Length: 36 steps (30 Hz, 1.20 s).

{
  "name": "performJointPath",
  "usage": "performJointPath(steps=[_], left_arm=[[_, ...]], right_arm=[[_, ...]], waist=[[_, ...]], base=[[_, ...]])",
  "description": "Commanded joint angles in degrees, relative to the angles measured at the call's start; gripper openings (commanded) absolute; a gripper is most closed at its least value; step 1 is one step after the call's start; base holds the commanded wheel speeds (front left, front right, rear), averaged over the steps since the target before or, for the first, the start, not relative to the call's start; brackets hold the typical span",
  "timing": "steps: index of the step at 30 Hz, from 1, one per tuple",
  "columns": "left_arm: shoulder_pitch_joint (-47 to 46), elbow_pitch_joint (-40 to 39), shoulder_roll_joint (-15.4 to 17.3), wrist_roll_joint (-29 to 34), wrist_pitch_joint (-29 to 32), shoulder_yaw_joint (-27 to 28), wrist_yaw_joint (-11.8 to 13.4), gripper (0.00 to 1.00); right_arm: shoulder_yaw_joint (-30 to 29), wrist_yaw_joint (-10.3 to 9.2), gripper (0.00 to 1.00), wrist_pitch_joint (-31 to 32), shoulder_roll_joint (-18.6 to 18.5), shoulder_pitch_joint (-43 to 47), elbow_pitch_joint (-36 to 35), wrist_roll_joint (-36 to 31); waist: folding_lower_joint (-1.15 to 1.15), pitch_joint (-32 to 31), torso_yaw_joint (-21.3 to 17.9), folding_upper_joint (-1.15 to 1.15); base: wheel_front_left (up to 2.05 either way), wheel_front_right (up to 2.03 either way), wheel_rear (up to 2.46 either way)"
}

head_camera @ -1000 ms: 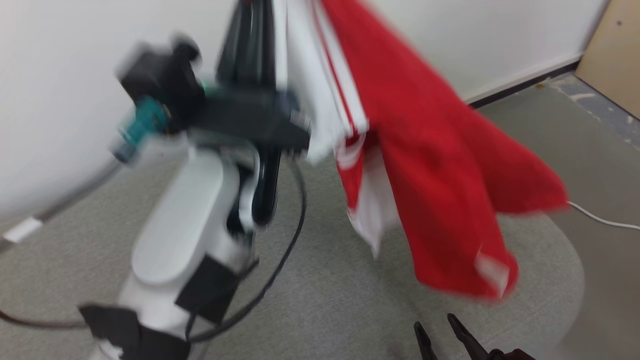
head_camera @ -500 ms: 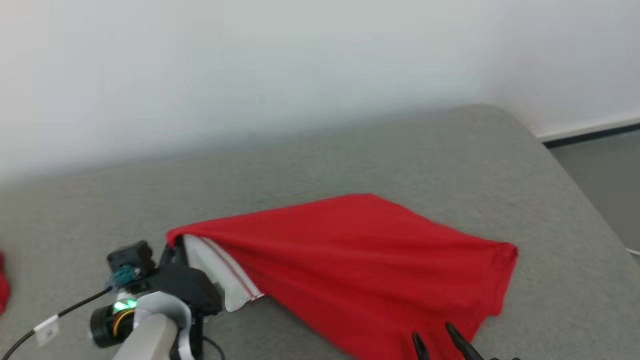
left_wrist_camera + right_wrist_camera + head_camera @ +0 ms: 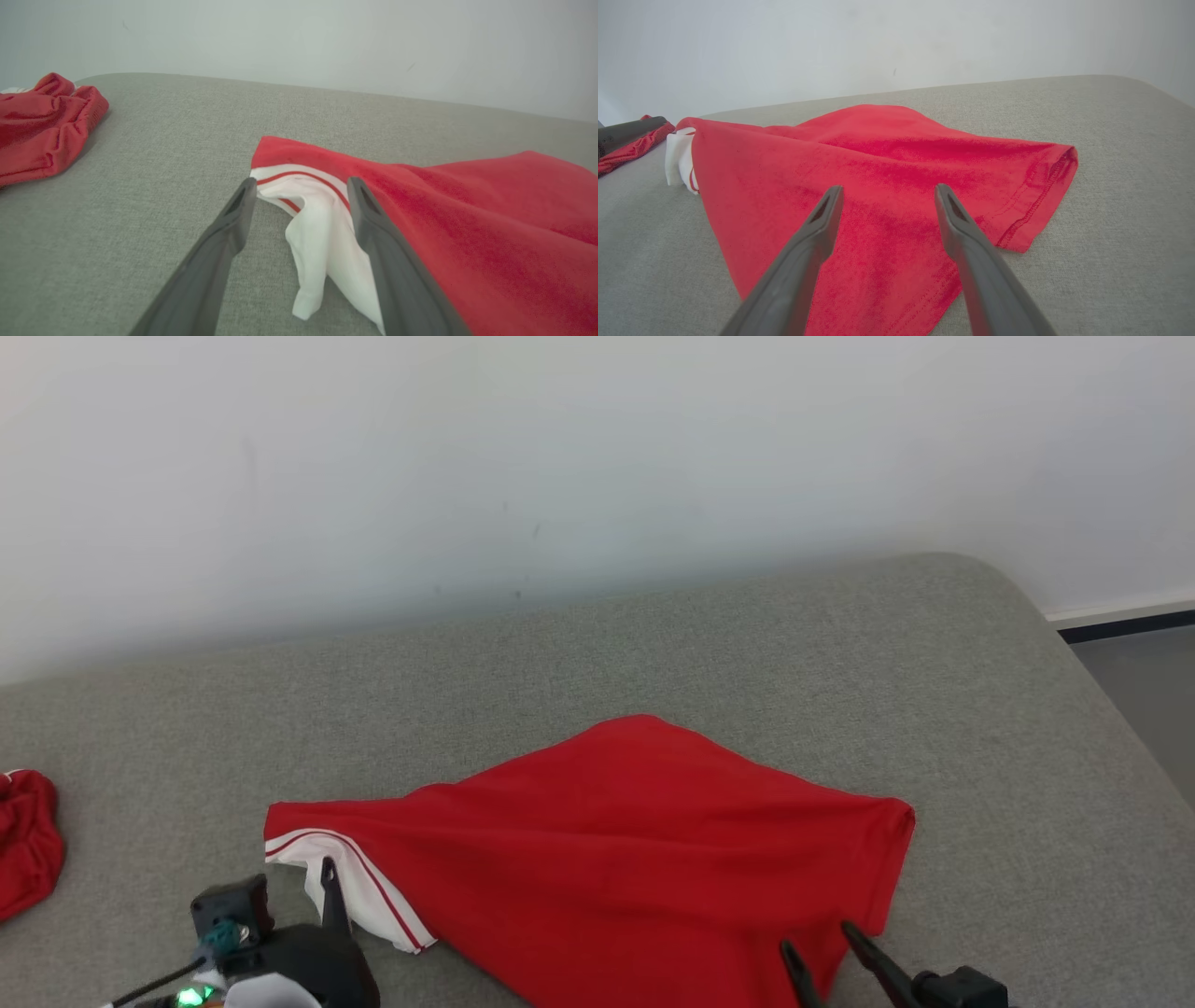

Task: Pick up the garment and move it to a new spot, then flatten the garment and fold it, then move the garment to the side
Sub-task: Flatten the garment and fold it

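The garment (image 3: pixel 635 840) is a red shirt with a white, red-striped part at its left end, lying spread and creased on the grey padded surface (image 3: pixel 653 644). My left gripper (image 3: pixel 327 887) stands open at that white end. In the left wrist view the white cloth (image 3: pixel 317 219) lies loose between the fingers of the left gripper (image 3: pixel 301 186), which are apart and not pinching it. My right gripper (image 3: pixel 820 941) is open over the garment's near right part. The right wrist view shows the right gripper (image 3: pixel 887 191) low above the red cloth (image 3: pixel 878 154), holding nothing.
A second, crumpled red garment (image 3: pixel 23 840) lies at the surface's far left (image 3: pixel 42 126). A white wall rises behind. The surface's rounded right edge (image 3: pixel 1055 616) drops to grey floor (image 3: pixel 1148 691).
A second ago the garment hung in the air from my shut left gripper. It now lies on the surface, and the left gripper has opened and let go. The head camera has also shifted.
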Motion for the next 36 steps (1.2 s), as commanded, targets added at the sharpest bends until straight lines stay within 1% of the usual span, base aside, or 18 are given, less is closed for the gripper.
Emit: performJointPath(steps=[1, 3, 4, 5, 7, 8, 9, 12, 15, 19, 20, 21, 25, 32, 33, 34, 35, 36], left_arm=[[2.1, -0.16, 0.8, 0.49, -0.63, 0.01, -0.24, 1.0], [4.26, -2.09, 1.09, 1.02, -1.7, 0.21, -0.73, 1.0], [5.83, -3.69, 1.28, 1.28, -2.17, 0.39, -1.55, 1.0], [5.83, -3.69, 1.28, 1.28, -2.17, 0.39, -1.55, 1.0], [8.76, -8.24, 1.85, 2.18, -2.66, 1.99, -3.57, 1.0], [10.09, -12.85, 2.04, 3.8, -2.71, 3.97, -4.5, 1.0], [12.23, -17.16, 1.54, 5.01, -2.73, 6.23, -5.6, 1.0], [20.67, -27.07, 0.47, 9.85, -2.64, 9.66, -9.56, 1.0], [25.65, -33.01, -0.6, 14.36, -2.66, 12.02, -12.68, 1.0], [30.04, -37.42, -1.98, 19.13, -2.67, 15.13, -15.51, 1.0], [31.66, -39.15, -2.61, 21.34, -2.67, 16.23, -16.71, 1.0], [32.08, -39.63, -2.78, 22.39, -2.66, 16.68, -17.21, 1.0], [33.64, -40.62, -4.16, 24.66, -2.67, 18.69, -18.6, 1.0], [34.0, -39.7, -5.53, 26.38, -2.68, 19.23, -20.28, 1.0], [34.03, -39.66, -5.63, 26.53, -2.68, 19.3, -20.53, 1.0], [34.03, -39.58, -5.71, 26.67, -2.68, 19.29, -20.59, 1.0], [34.03, -39.48, -5.77, 26.77, -2.68, 19.38, -20.69, 1.0], [34.0, -39.46, -5.82, 26.92, -2.68, 19.51, -20.84, 1.0]], right_arm=[[-1.09, -0.12, 1.0, 2.12, -0.8, -1.17, -0.18, -1.05], [-1.83, -0.11, 1.0, 4.57, -0.64, -2.01, -1.11, -1.94], [-2.16, -0.11, 1.0, 5.83, -0.64, -2.21, -1.61, -2.37], [-2.16, -0.11, 1.0, 5.83, -0.64, -2.21, -1.61, -2.37], [-2.78, -0.12, 1.0, 8.5, -0.95, -2.28, -2.42, -3.08], [-3.24, -0.12, 1.0, 9.88, -1.18, -2.18, -2.9, -3.3], [-3.32, -0.12, 1.0, 11.22, -1.27, -2.02, -3.36, -3.43], [-4.13, -0.12, 1.0, 14.92, -1.66, -1.53, -4.06, -3.91], [-5.45, -0.12, 1.0, 18.09, -1.83, -1.1, -4.18, -4.77], [-8.35, -0.12, 1.0, 22.05, -1.17, -0.91, -3.03, -5.9], [-10.05, -0.12, 1.0, 23.95, -0.13, -0.85, -2.43, -6.78], [-11.02, -0.12, 1.0, 24.81, 0.16, -0.85, -2.12, -7.57], [-14.0, -0.12, 1.0, 27.61, 1.6, -1.82, 0.04, -9.2], [-19.41, -0.12, 1.0, 30.67, 3.04, -4.1, 6.13, -12.7], [-20.23, -0.12, 0.89, 31.22, 3.19, -4.44, 7.14, -13.36], [-21.05, -0.12, 0.49, 31.73, 3.29, -4.68, 8.0, -13.91], [-21.68, -0.12, 0.17, 32.02, 3.37, -4.91, 8.81, -14.62], [-22.05, -0.12, 0.0, 32.09, 3.44, -5.1, 9.5, -14.98]], waist=[[0.0, 0.02, -0.36, 0.0], [0.0, 0.0, -0.25, 0.0], [0.0, -0.01, -0.03, 0.0], [0.0, -0.01, -0.03, 0.0], [0.0, 0.03, 0.66, 0.0], [0.0, 0.09, 1.24, 0.0], [0.0, 0.1, 1.79, 0.0], [0.0, 0.01, 3.63, 0.0], [0.0, -0.11, 5.91, 0.0], [0.0, -0.24, 9.03, 0.0], [0.0, -0.31, 10.62, 0.0], [0.0, -0.3, 11.47, 0.0], [0.0, -0.15, 14.14, 0.0], [0.0, 0.46, 17.87, 0.0], [0.0, 0.55, 18.14, 0.0], [0.0, 0.67, 18.49, 0.0], [0.0, 0.75, 18.75, 0.0], [0.0, 0.84, 18.99, 0.0]], base=[[0.0, 0.0, 0.0], [0.0, 0.0, 0.0], [0.0, 0.0, 0.0], [0.0, 0.0, 0.0], [0.0, 0.0, 0.0], [0.0, 0.0, 0.0], [0.0, 0.0, 0.0], [0.0, 0.0, 0.0], [0.0, 0.0, 0.0], [0.0, 0.0, 0.0], [0.0, 0.0, 0.0], [0.0, 0.0, 0.0], [0.0, 0.0, 0.0], [0.0, 0.0, 0.0], [0.0, 0.0, 0.0], [0.0, 0.0, 0.0], [0.0, 0.0, 0.0], [0.0, 0.0, 0.0]])
